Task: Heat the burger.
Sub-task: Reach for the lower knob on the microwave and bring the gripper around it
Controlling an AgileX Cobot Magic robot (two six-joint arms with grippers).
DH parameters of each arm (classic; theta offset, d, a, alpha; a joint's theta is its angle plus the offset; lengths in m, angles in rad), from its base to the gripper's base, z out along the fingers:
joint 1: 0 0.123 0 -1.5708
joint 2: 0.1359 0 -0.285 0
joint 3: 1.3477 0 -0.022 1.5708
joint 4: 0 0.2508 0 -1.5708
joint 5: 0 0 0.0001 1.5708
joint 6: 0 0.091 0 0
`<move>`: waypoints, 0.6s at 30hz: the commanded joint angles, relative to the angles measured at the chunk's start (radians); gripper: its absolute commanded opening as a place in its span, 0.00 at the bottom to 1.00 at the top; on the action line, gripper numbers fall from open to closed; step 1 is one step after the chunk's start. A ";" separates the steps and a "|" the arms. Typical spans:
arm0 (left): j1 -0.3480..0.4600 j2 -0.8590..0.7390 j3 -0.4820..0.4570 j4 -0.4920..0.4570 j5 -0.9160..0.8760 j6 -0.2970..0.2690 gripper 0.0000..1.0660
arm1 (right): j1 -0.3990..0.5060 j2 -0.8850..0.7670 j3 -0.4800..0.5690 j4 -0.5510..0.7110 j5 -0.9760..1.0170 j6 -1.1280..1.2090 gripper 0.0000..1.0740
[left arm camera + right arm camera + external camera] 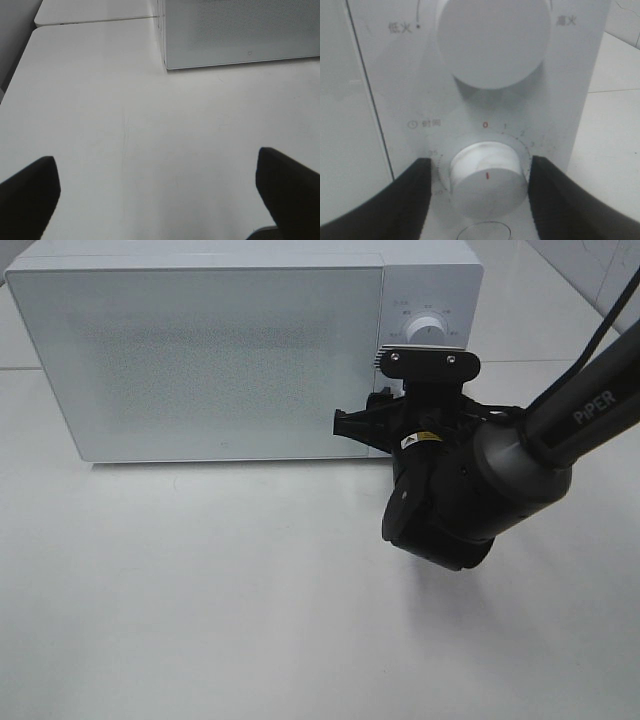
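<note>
The burger is out of view. The white microwave stands at the back of the table with its door shut. My right gripper is at the control panel. Its dark fingers stand on either side of the lower timer knob, with a small gap showing on one side. The knob's red mark points at 0. In the exterior high view the right wrist covers that knob. My left gripper is open and empty, low over the bare white table, facing the microwave's front corner.
The larger power knob sits above the timer knob and also shows in the exterior high view. The right arm comes in from the right edge. A seam between two table tops runs behind the left side.
</note>
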 commanded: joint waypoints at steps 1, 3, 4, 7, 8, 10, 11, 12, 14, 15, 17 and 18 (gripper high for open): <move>-0.001 -0.007 0.003 -0.002 -0.012 -0.001 0.95 | -0.013 -0.002 -0.015 -0.011 -0.206 0.002 0.41; -0.001 -0.007 0.003 -0.002 -0.012 -0.001 0.95 | -0.013 -0.002 -0.015 -0.016 -0.206 0.003 0.29; -0.001 -0.007 0.003 -0.002 -0.012 -0.001 0.95 | -0.013 -0.002 -0.015 -0.016 -0.206 0.003 0.29; -0.001 -0.007 0.003 -0.002 -0.012 -0.001 0.95 | -0.013 -0.002 -0.015 -0.016 -0.206 0.003 0.17; -0.001 -0.007 0.003 -0.002 -0.012 -0.001 0.95 | -0.013 -0.002 -0.015 -0.016 -0.206 0.003 0.11; -0.001 -0.007 0.003 -0.002 -0.012 -0.001 0.95 | -0.013 -0.002 -0.015 -0.016 -0.206 0.003 0.10; -0.001 -0.007 0.003 -0.002 -0.012 -0.001 0.95 | -0.013 -0.002 -0.015 -0.018 -0.204 0.003 0.06; -0.001 -0.007 0.003 -0.002 -0.012 -0.001 0.95 | -0.013 -0.002 -0.015 -0.018 -0.204 0.003 0.06; -0.001 -0.007 0.003 -0.002 -0.012 -0.001 0.95 | -0.013 -0.002 -0.015 -0.019 -0.204 0.011 0.05; -0.001 -0.007 0.003 -0.002 -0.012 -0.001 0.95 | -0.013 -0.002 -0.015 -0.019 -0.204 0.011 0.05; -0.001 -0.007 0.003 -0.002 -0.012 -0.001 0.95 | -0.013 -0.002 -0.015 -0.019 -0.204 0.026 0.05; -0.001 -0.007 0.003 -0.002 -0.012 -0.001 0.95 | -0.013 -0.002 -0.015 -0.019 -0.204 0.026 0.05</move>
